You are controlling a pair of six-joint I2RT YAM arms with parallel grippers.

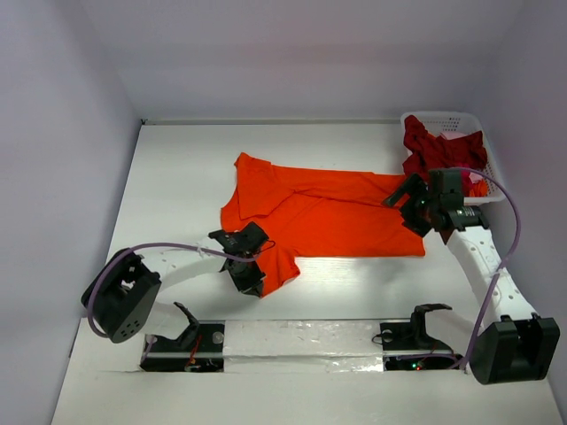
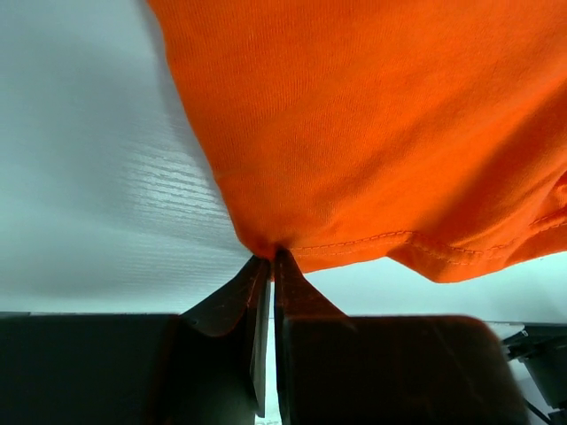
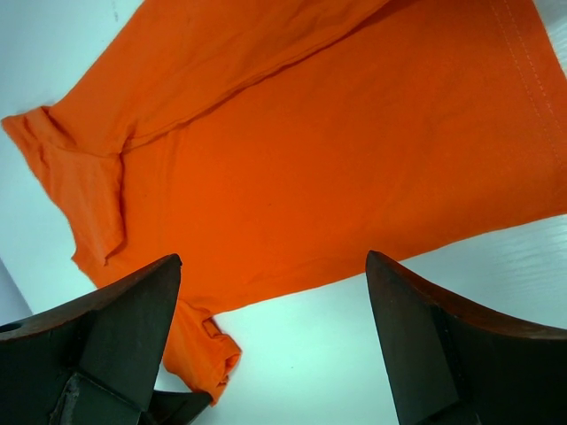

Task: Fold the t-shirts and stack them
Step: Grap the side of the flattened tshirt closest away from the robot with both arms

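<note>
Left end effector (image 2: 270, 258) is clamped on a hemmed near corner of the orange shirt (image 1: 328, 212), which lies partly folded on the worktop (image 1: 177, 177). Right end effector (image 3: 270, 266) hovers open over it, empty. Such a thin bite may slip, and a one-sided pull would bunch the cloth.

The orange shirt (image 2: 372, 133) runs off the left wrist view's top and right edges; the right arm (image 1: 446, 190) covers part of the red shirt (image 1: 425, 146).

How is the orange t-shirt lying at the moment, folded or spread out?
Partly folded: the orange t-shirt lies across the table with its far side folded inward, its near corner pinched by the left end effector.
</note>
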